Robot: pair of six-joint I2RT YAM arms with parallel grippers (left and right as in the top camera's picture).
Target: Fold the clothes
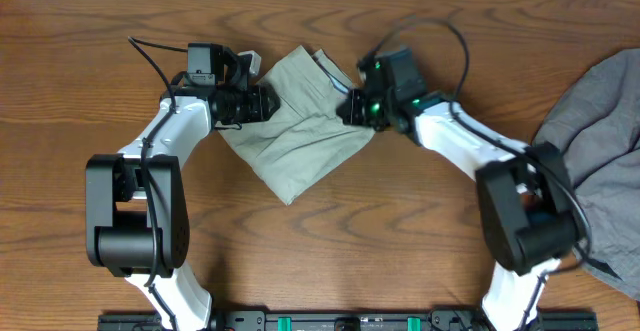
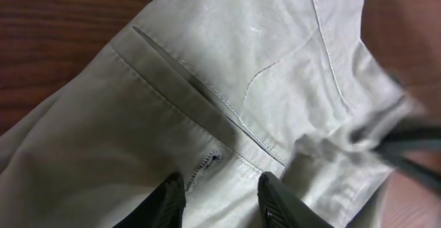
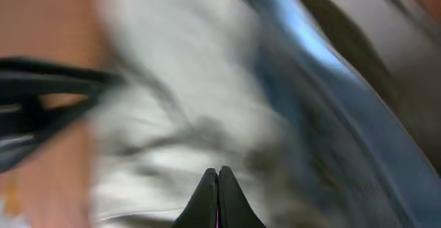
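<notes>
Gripping matters here: trousers [image 1: 300, 136] lie centred on the table [image 1: 100, 31]. Left gripper [image 2: 220, 187] spread open over their 10 o'clock edge, right gripper [image 3: 218, 180] closed at 2 o'clock. Left should pinch the seam firmly before any lift.

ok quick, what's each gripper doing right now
Left gripper: open over the folded beige cotton garment, holding nothing.
Right gripper: closed; the view is blurred, so I cannot tell if cloth is pinched.
</notes>
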